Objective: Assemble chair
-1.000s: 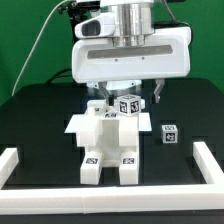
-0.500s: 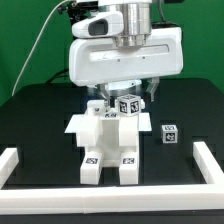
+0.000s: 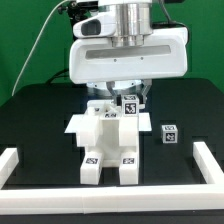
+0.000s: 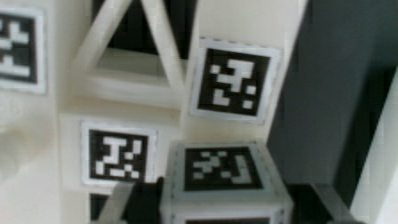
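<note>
white chair (image 3: 105,140) at the centre of the black table (image 3: 40,112), seemingly part-built – slab on 2 legs. the gripper (image 3: 128,98) pinches a small tagged block (image 3: 130,104) at the chair's rear; 1 loose cube (image 3: 168,133) lies unattached on the exterior view's right.

A plain, bright green wall (image 3: 30,40) fills the far side of the scene, showing at both the exterior view's left and right with no windows or markings. In front of it stands a table (image 3: 40,130) with a matte black top that stretches from the wall towards the viewer. A low white rail (image 3: 18,160) edges the table along its near side and turns up both the left and right sides. The light is even and soft, with only faint shadows on the black surface.
</note>
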You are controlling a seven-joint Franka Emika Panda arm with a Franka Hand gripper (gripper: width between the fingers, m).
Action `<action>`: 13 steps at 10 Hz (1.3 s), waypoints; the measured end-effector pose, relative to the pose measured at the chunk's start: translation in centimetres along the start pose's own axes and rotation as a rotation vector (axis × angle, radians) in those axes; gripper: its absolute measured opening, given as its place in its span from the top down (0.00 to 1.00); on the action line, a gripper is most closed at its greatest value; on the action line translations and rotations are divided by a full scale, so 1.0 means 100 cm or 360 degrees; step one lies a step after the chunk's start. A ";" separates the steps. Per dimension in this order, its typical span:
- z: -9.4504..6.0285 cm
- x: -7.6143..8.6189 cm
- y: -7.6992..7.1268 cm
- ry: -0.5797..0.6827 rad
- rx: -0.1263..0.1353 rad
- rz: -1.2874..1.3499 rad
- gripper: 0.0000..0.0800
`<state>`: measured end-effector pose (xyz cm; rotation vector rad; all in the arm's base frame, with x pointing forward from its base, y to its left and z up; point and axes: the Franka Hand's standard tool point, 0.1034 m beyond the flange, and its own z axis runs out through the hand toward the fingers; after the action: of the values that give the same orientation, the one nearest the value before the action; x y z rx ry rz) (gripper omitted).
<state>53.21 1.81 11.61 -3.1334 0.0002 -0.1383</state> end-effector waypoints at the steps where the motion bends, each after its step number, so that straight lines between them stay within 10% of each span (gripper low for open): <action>1: 0.000 0.000 0.000 0.0001 0.0000 0.0090 0.64; 5: 0.000 0.006 -0.005 0.0085 0.0050 0.1059 0.64; 9: 0.001 0.006 -0.006 0.0090 0.0073 0.1187 0.64; 11: 0.001 0.003 -0.007 0.0020 0.0054 0.0793 0.30; 13: 0.000 0.005 -0.012 -0.0057 0.0032 0.0280 0.22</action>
<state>53.67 3.00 11.64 -3.0957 0.2711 -0.0807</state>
